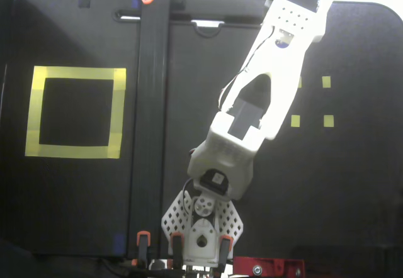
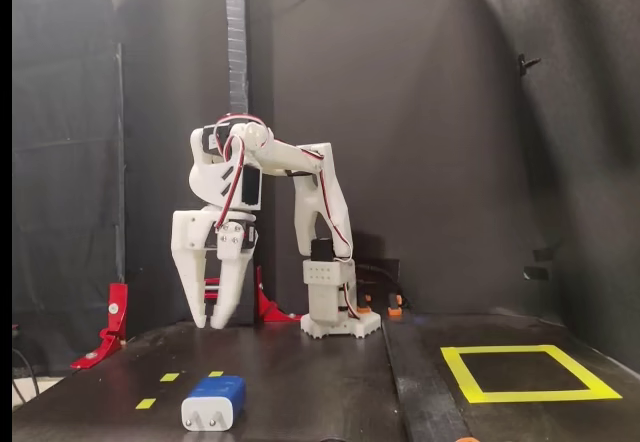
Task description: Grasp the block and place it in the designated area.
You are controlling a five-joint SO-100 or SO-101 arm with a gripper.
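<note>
The dark-blue block lies on the black table near the front, its two pale prongs facing the camera, among the tiny yellow squares. My gripper hangs tips-down behind the block and a little above the table. Its jaws are slightly apart with nothing between them. The designated area, a square of wide yellow tape, lies far to the right; it also shows at the left of the fixed view from above. From above, the arm reaches to the upper right; I cannot make out the block or fingertips there.
The arm's base stands at the back middle. A red clamp sits at the left edge. A raised dark strip runs between the two mat halves. Four tiny yellow squares mark the left mat.
</note>
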